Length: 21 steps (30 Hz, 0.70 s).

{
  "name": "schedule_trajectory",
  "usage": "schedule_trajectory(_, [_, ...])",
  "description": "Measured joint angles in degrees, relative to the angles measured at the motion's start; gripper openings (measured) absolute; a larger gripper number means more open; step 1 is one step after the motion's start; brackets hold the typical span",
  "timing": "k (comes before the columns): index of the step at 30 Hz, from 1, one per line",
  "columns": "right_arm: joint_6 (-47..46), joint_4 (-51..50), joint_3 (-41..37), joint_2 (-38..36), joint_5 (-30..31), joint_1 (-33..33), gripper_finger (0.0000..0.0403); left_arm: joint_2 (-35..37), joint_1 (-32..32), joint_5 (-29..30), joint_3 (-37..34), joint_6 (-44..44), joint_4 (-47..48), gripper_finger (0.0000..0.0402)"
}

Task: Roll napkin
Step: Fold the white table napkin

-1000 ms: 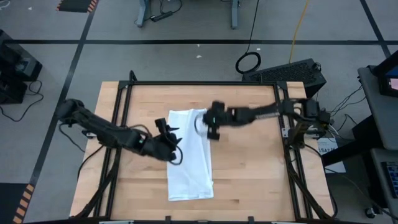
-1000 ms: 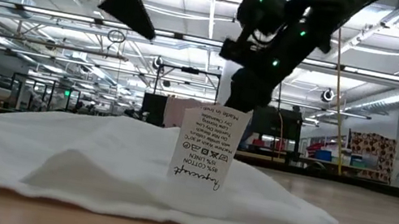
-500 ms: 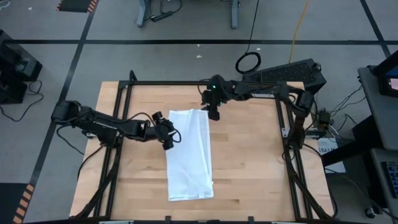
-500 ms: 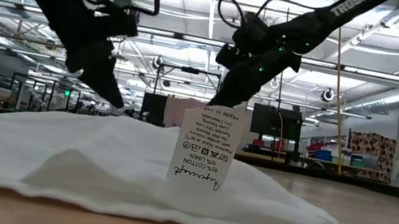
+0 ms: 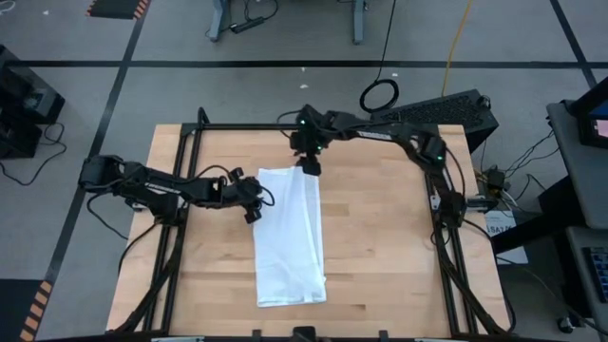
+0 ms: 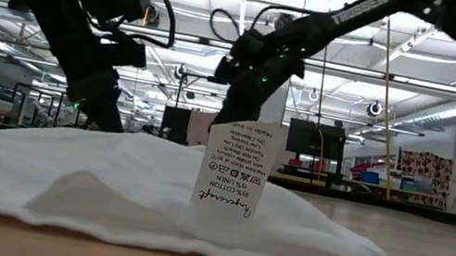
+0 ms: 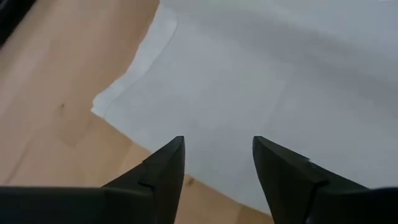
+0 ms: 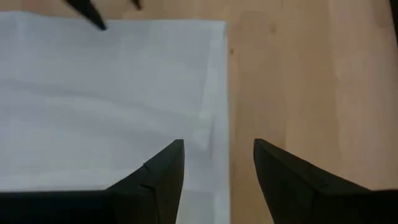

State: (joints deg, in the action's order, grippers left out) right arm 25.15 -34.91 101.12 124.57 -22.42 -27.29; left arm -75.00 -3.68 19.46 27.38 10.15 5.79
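Wooden surface (image 5: 380, 247): napkin (image 5: 290, 237) flat; left end effector (image 5: 253, 201) at its 10 o'clock corner, right end effector (image 5: 310, 165) at 12, both spread, empty.

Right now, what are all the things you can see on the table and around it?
napkin: one, white, folded into a long strip down the middle of the table.
care label: one, white with dark print, standing up from the napkin's near end.
table: one, light wood with a black metal frame.
cable coil: one, black, on the grey floor behind the table.
left pincer: one, black, open, at the napkin's left edge near its far end.
right pincer: one, black, open, over the napkin's far right corner.
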Motion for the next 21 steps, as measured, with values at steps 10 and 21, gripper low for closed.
schedule_trajectory(10, [2.43,-11.2,10.24,7.02,0.16,-0.15,0.018,0.0,-0.44,-1.25,0.02,0.0,0.0,0.0153])
schedule_trajectory(21, [-0.79,-14.15,10.25,7.02,6.3,1.99,0.018,0.0,0.18,-3.63,0.04,1.28,-1.52,0.0152])
